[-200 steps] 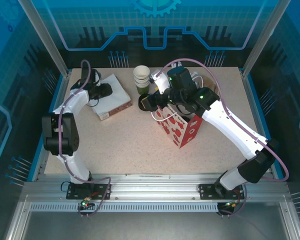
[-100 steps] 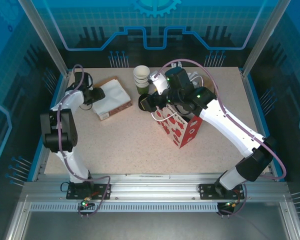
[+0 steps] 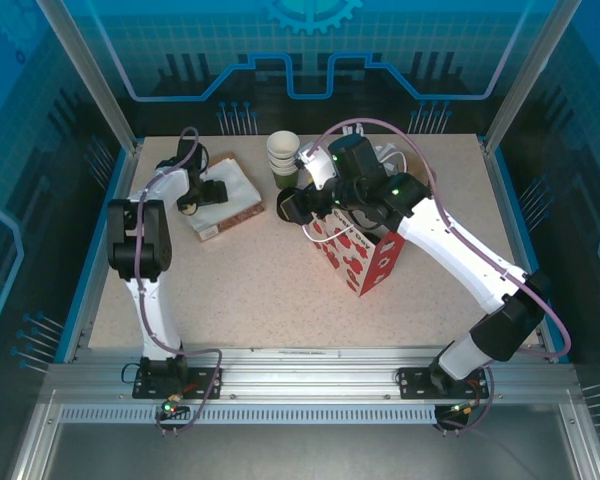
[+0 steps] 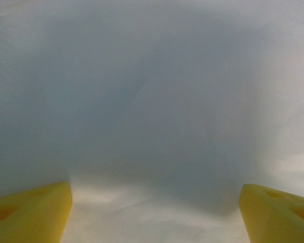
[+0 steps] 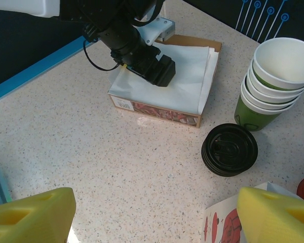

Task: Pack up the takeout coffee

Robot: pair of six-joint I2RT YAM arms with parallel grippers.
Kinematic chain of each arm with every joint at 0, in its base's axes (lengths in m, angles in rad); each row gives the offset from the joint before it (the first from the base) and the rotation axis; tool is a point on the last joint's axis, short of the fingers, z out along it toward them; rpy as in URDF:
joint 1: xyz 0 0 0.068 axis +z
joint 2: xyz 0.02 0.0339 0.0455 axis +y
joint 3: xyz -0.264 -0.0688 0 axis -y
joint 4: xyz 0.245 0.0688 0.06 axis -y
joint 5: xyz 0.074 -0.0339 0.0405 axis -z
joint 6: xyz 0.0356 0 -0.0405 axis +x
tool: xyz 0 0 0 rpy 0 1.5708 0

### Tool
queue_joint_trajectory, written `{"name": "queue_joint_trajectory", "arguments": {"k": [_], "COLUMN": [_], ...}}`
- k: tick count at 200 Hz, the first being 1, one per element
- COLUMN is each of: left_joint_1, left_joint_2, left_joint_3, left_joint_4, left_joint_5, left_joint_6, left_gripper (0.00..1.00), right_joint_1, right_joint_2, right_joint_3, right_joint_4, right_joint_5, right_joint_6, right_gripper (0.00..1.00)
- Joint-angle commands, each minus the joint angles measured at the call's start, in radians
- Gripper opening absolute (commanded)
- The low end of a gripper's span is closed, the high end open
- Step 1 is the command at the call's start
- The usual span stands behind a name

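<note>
**Coffee lids** (image 5: 229, 149): lie stacked on the worktop (image 5: 91, 152), just beside the stack of lidless paper cups (image 5: 276, 83), on the stack's near side. From above, the round black lids have no cup under them. Whether the lids touch the stack cannot be determined.

**Right end effector** (image 5: 157, 212): spread wide, with bare worktop and part of the paper bag between the yellow fingers (image 5: 33, 212). It hovers near the stack, on the stack's near side. The coffee lids lie ahead of it, closer to the right-hand finger. It is not gripping the coffee.

**Left end effector** (image 3: 212, 192): positioned over the napkin box (image 5: 157, 107), which lies flat to the left of the stack, apart from it. In the left wrist view both fingers sit at the lower corners of the frame, spread wide, with white napkins (image 4: 152, 101) close in front. No pinched sheet is visible. Contact with the napkins cannot be determined.

**Paper bag** (image 3: 365, 260): red and white, standing to the near right of the stack, partly under the right arm.
</note>
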Motion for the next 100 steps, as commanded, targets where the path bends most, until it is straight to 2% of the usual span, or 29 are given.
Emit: {"name": "queue_joint_trajectory", "arguments": {"k": [1,58,100], "left_joint_1": [-0.011,-0.013,-0.013], "left_joint_2": [0.046,0.082,0.053], "left_joint_3": [0.04,0.044,0.03], "left_joint_4": [-0.08,-0.077,-0.063], "left_joint_5": [-0.011,0.035,0.038], "left_joint_6": [0.029,0.023,0.02], "left_gripper": [0.87,0.73,0.63], "right_joint_1": [0.01,0.01,0.009], "right_joint_2": [0.017,0.012,0.012], "right_joint_3": [0.025,0.015,0.015], "right_joint_4": [-0.009,-0.009,-0.011], "right_joint_5": [-0.003,0.002,0.001], "right_joint_6": [-0.005,-0.002,-0.002], "right_gripper": [0.84,0.84,0.84]}}
